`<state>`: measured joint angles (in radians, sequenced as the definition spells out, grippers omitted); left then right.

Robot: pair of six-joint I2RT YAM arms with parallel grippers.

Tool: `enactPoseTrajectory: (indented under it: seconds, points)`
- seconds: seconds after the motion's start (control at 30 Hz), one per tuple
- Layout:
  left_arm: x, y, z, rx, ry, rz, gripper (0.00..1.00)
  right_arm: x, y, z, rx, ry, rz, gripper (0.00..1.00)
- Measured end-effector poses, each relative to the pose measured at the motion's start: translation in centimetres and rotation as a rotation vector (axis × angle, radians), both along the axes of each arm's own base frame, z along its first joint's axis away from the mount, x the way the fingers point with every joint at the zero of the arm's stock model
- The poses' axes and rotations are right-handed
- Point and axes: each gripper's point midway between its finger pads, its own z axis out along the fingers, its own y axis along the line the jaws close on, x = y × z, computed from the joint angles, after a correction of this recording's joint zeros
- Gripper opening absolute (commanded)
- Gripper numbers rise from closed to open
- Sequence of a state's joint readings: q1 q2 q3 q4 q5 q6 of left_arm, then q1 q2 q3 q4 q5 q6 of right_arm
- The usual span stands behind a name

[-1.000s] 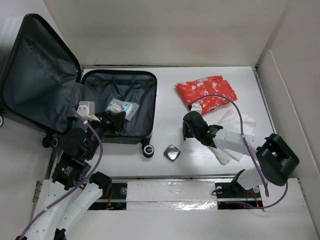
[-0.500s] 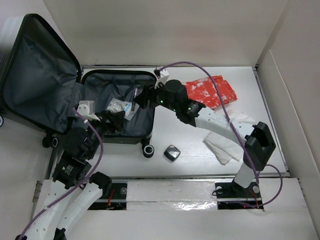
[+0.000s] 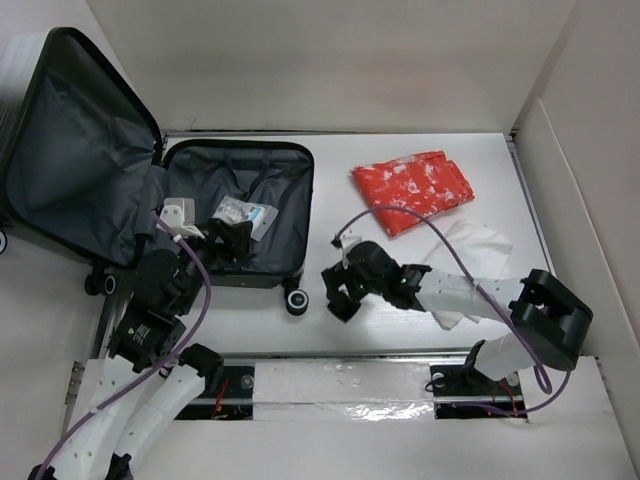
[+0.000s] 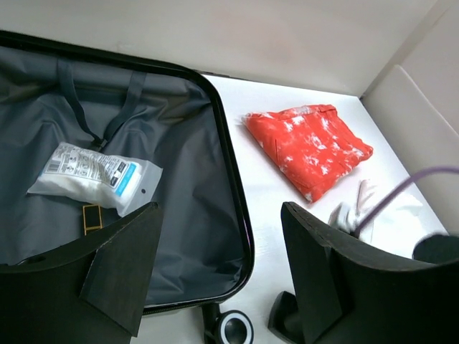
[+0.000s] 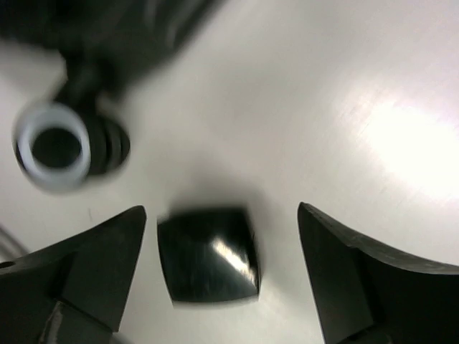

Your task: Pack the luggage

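1. The luggage (image 3: 285,200) lay open at the left end of the table (image 3: 330,175). Its lid (image 3: 75,150) was propped up to the left and its base lay flat, both lined in dark grey.
2. A white pouch (image 4: 93,175) with a blue-edged printed label lay in the base. The print was too small to read.
3. The left pincer (image 4: 220,211) hung over the base. Its jaws were wide apart and held nothing.
4. A black wheel (image 3: 296,300) stood at the base's near right corner.
5. Just right of the wheel, the right pincer (image 3: 340,292) pointed down at the table with its jaws spread wide. In the blurred right wrist view a glossy black square block (image 5: 208,254) lay between the fingers, close to the one on the left of that view. No marking showed on it.
6. A red cloth (image 3: 413,187) with white blotches lay folded toward the table's far right, well apart from the luggage.
7. A white cloth (image 3: 470,245) lay near it, partly under the right arm.
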<state>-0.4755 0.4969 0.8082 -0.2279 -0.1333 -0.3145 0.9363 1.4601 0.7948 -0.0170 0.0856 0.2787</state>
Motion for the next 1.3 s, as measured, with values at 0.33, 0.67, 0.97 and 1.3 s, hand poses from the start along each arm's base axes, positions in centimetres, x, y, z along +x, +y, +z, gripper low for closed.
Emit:
enactPoseTrajectory:
  seconds: [0.33,0.67,0.97,1.3]
  points:
    - [0.9,-0.5,-1.3,0.028,0.047,-0.001,0.64,-4.6,-1.7,-1.8,-0.126,0.004,0.125,1.00]
    - [1.1,-0.6,-1.6,0.033,0.057,-0.001,0.64,-3.7,-1.8,-6.0,-0.284,0.044,0.095,0.64]
    - [1.0,-0.6,-1.5,0.031,0.054,-0.005,0.64,-1.1,0.5,-0.1,-0.205,-0.053,0.034,0.48]
    - [0.7,-0.1,-0.8,0.019,0.027,0.012,0.63,7.8,13.5,18.7,0.158,-0.330,0.052,1.00]
